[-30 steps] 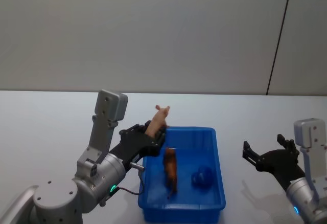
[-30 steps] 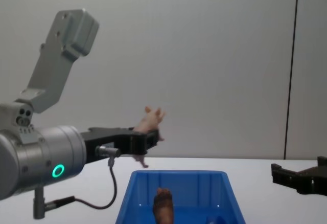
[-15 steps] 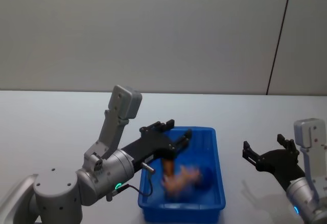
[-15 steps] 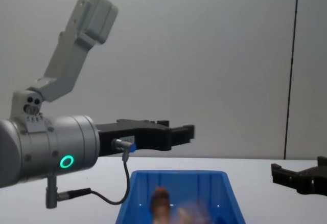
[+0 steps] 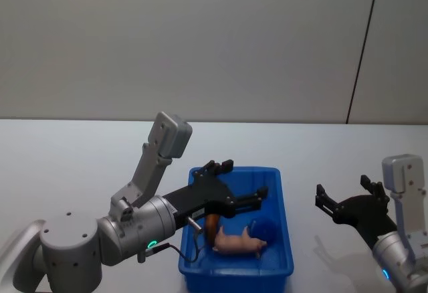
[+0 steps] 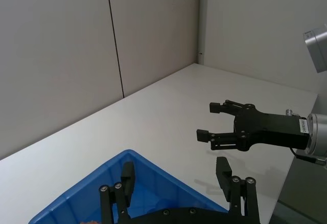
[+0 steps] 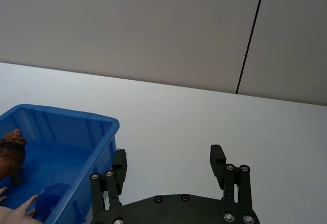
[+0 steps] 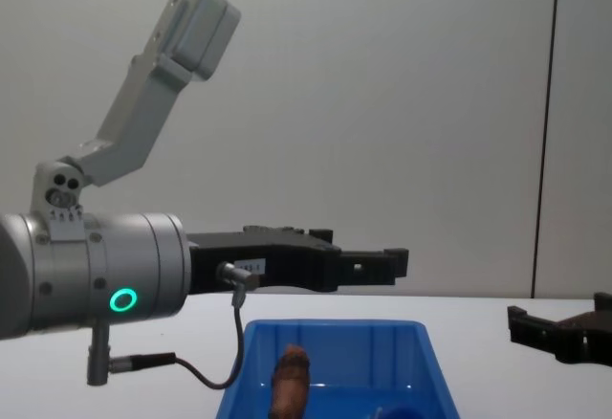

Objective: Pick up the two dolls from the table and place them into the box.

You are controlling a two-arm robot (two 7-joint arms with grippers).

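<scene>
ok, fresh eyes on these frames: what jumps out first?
The bright blue box at centre of the white table, with the pale pink doll lying on its floor beside the dark brown doll. The left gripper hangs open over the box; the right gripper waits open to the right.

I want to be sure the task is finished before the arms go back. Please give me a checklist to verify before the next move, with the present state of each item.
1. Pink doll lies inside the box: ok.
2. Brown doll is inside the box: ok.
3. Left gripper is open and holds nothing, above the box: ok.
4. Right gripper is open, over the table to the right of the box, apart from it: ok.
5. No doll on the table in the head view: ok.
6. Nature of the small blue thing lying in the box: cannot tell.
</scene>
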